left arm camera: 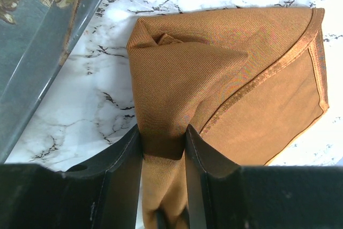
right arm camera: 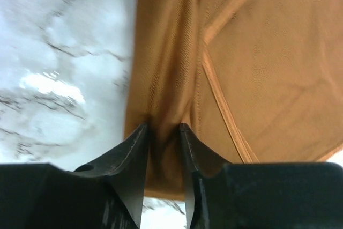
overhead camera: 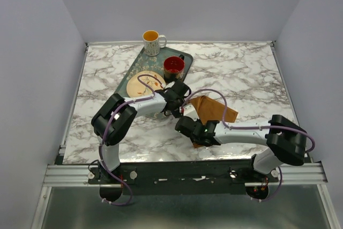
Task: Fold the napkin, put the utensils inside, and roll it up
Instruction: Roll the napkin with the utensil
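Observation:
The rust-brown napkin [overhead camera: 217, 110] lies partly folded on the marble table, right of the tray. My left gripper [overhead camera: 182, 103] is shut on a bunched fold at the napkin's far left edge; in the left wrist view the cloth [left arm camera: 214, 79] is pinched between the fingers of this gripper [left arm camera: 163, 132]. My right gripper [overhead camera: 187, 126] is partly open around the napkin's near left edge; the right wrist view shows the cloth [right arm camera: 257, 68] gathered between the fingers of this gripper [right arm camera: 163, 127]. I cannot make out any utensils in these views.
A dark green patterned tray [overhead camera: 135, 64] stands at the back left, its rim also in the left wrist view [left arm camera: 48, 63]. It carries a cream plate [overhead camera: 153, 76] and a red mug [overhead camera: 173, 67]. A yellow-lined mug [overhead camera: 153, 42] stands on its back corner.

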